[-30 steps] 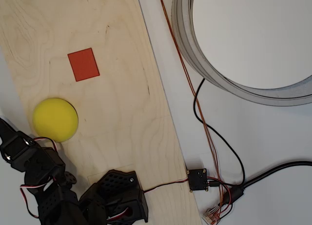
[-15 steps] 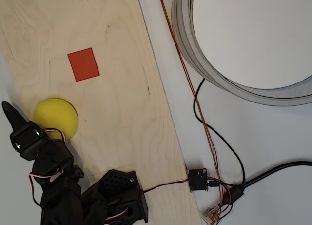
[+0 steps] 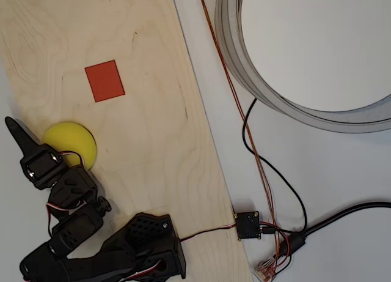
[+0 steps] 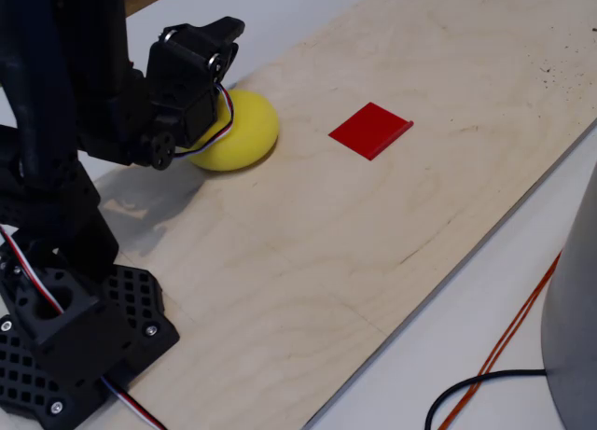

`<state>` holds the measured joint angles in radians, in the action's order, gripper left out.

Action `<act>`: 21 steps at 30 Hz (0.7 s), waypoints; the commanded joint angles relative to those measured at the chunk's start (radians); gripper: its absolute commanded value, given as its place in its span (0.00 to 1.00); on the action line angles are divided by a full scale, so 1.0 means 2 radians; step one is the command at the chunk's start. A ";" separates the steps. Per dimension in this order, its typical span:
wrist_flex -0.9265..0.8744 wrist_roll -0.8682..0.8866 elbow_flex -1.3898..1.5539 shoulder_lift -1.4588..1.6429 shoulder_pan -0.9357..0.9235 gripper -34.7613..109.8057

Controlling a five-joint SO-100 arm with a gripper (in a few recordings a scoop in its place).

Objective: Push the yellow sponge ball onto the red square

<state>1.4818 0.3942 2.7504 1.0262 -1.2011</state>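
Reaching along the left edge of the wooden board point(image 3: 153, 111) in the overhead view, I am holding my claw point(image 3: 18, 138) just at the 9 o'clock side of the yellow sponge ball point(image 3: 73, 144), its dark pointed tip aiming toward 11 o'clock; only one tapered finger is showing there, so I cannot tell whether my fingers are spread or pressed together. In the fixed view my claw point(image 4: 219, 38) is leaning over the top left of the ball point(image 4: 238, 131), and my wrist block with its red and white wires is overlapping the ball's left side, though whether I am actually touching the foam is not clear. The ball is sitting on the board, round and matte. The red square point(image 3: 104, 81) is lying flat on the wood at about 1 o'clock from the ball in the overhead view, apart from it with bare wood between them; in the fixed view the red square point(image 4: 369, 130) is lying at the ball's 3 o'clock. My black base point(image 3: 143, 245) is standing at the board's lower edge in the overhead view, at roughly 5 o'clock from the ball. Off the board, toward 3 o'clock, orange and black cables point(image 3: 256, 153) are trailing over the white table point(image 3: 342, 178) beside a large grey ring point(image 3: 244, 68).
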 commanded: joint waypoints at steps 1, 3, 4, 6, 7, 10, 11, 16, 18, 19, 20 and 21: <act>0.013 0.011 -0.012 -0.012 -0.028 0.30; 0.013 0.012 -0.020 -0.013 -0.035 0.29; 0.013 0.008 -0.024 -0.013 -0.038 0.29; 0.012 0.000 -0.034 -0.015 -0.045 0.29; 0.012 -0.010 -0.040 -0.018 -0.048 0.29; 0.010 -0.029 -0.058 -0.024 -0.065 0.29; 0.008 -0.038 -0.064 -0.025 -0.071 0.29; -0.021 -0.065 -0.084 -0.008 -0.100 0.29; -0.044 -0.072 -0.092 0.006 -0.109 0.29; -0.052 -0.073 -0.095 0.011 -0.113 0.29; -0.057 -0.077 -0.099 0.012 -0.116 0.29; -0.060 -0.078 -0.104 0.012 -0.120 0.28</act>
<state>1.3760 0.2485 2.5587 1.0170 -1.3760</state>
